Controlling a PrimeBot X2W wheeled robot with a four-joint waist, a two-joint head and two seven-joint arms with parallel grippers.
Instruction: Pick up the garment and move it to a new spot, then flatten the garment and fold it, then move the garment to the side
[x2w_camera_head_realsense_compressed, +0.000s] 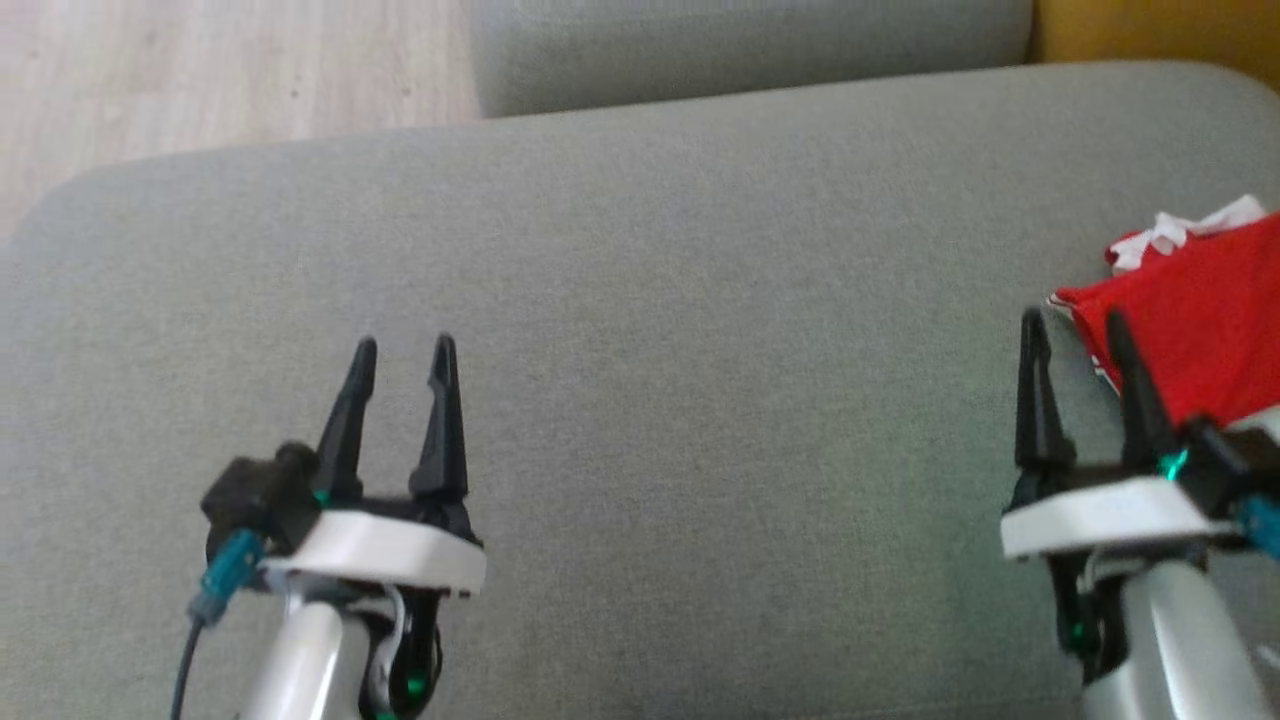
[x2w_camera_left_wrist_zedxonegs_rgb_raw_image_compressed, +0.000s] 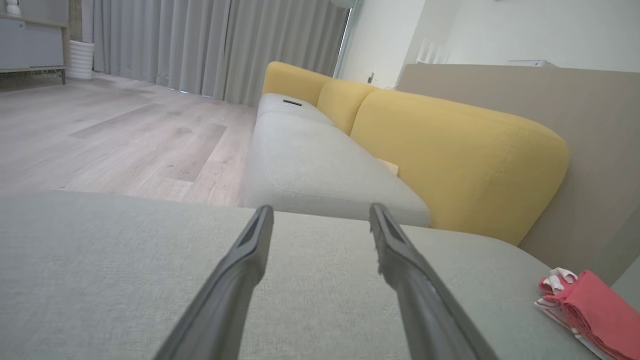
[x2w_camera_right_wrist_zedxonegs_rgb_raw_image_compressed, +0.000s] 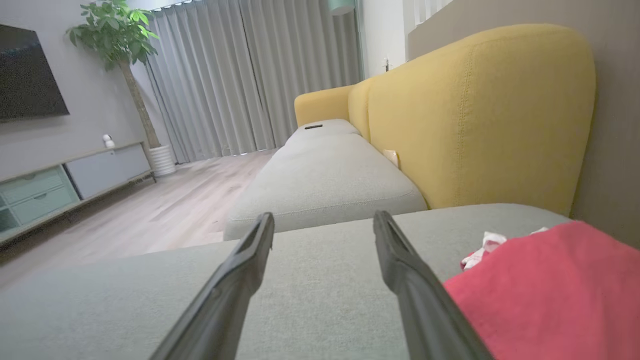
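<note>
Looking down in the head view, the left tool (x2w_camera_head_realsense_compressed: 404, 340) sits over the grey sofa seat (x2w_camera_head_realsense_compressed: 650, 300) toward its front edge, fingers parted and empty. The right tool (x2w_camera_head_realsense_compressed: 1073, 314) is likewise spread, holding nothing, just beside the folded red garment (x2w_camera_head_realsense_compressed: 1200, 310) at the seat's right edge. The left wrist view shows the garment well apart, nearer than the yellow backrest (x2w_camera_left_wrist_zedxonegs_rgb_raw_image_compressed: 450, 150). The right wrist view has it just right of the spread fingers.

light: soft, even daylight | shadows: faint | head view: slightly blurred | wrist views: wide-angle distortion
</note>
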